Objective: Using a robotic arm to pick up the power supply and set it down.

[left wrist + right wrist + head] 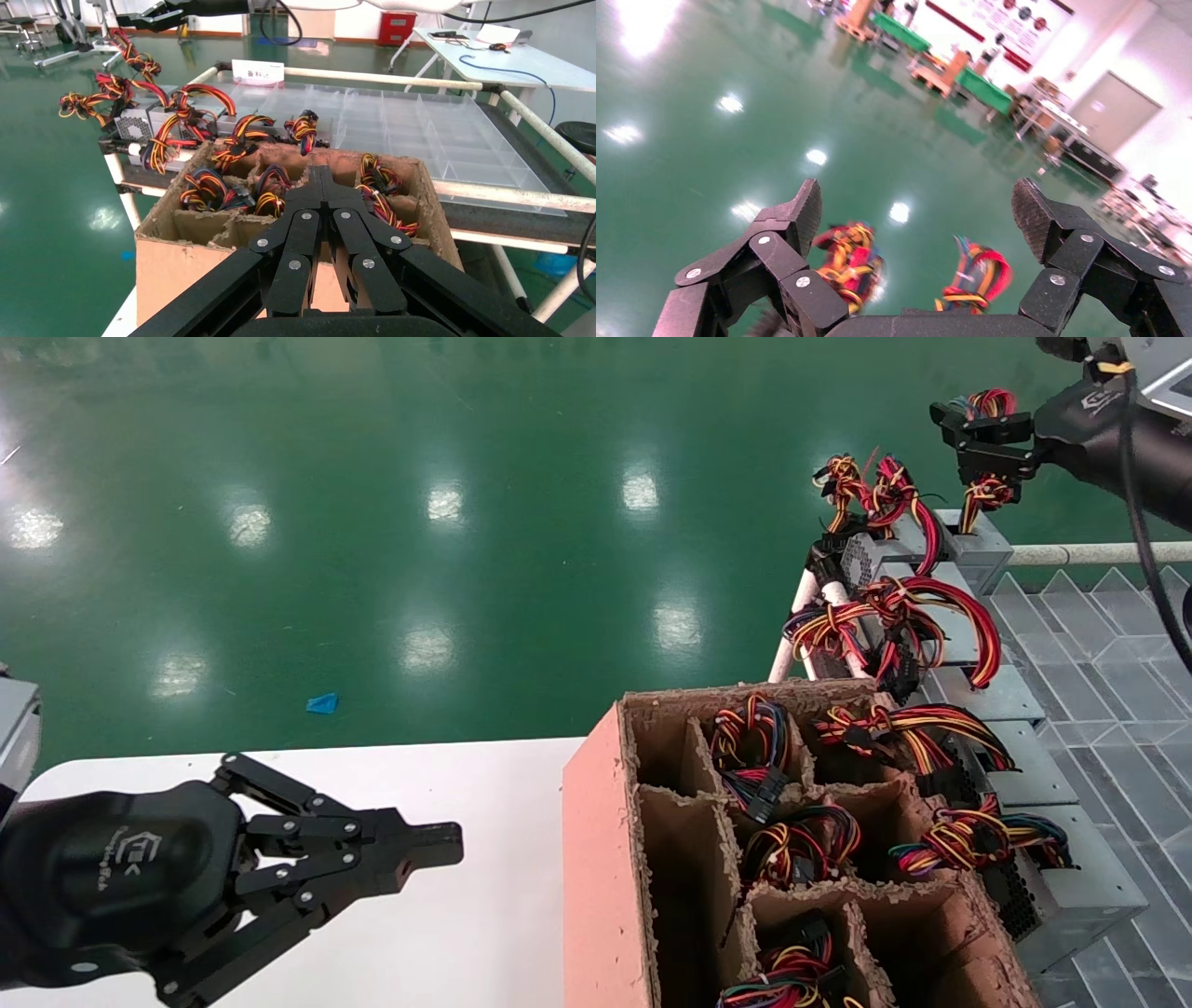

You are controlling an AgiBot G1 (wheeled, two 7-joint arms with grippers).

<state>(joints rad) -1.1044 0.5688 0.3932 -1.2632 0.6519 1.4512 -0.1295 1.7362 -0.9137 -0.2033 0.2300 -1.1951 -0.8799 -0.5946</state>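
My right gripper (pixel 959 441) hangs open at the far right, over the farthest power supply (pixel 982 544), a silver-grey box with a short tied bundle of red, yellow and black wires (pixel 987 491). In the right wrist view the gripper (pixel 918 210) has its jaws wide apart with nothing between them. Two wire bundles (pixel 849 261) show blurred below it, against the green floor. My left gripper (pixel 447 845) is shut and empty over the white table (pixel 466 915). In the left wrist view it (pixel 322 172) points at the cardboard box (pixel 176 263).
A divided cardboard box (pixel 596 859) holds several wire bundles. More grey power supplies with long looping cables (pixel 1024 775) line the rack behind it. A clear plastic divider tray (pixel 1099 645) lies to the right. White rack pipes (pixel 787 645) run beside the supplies.
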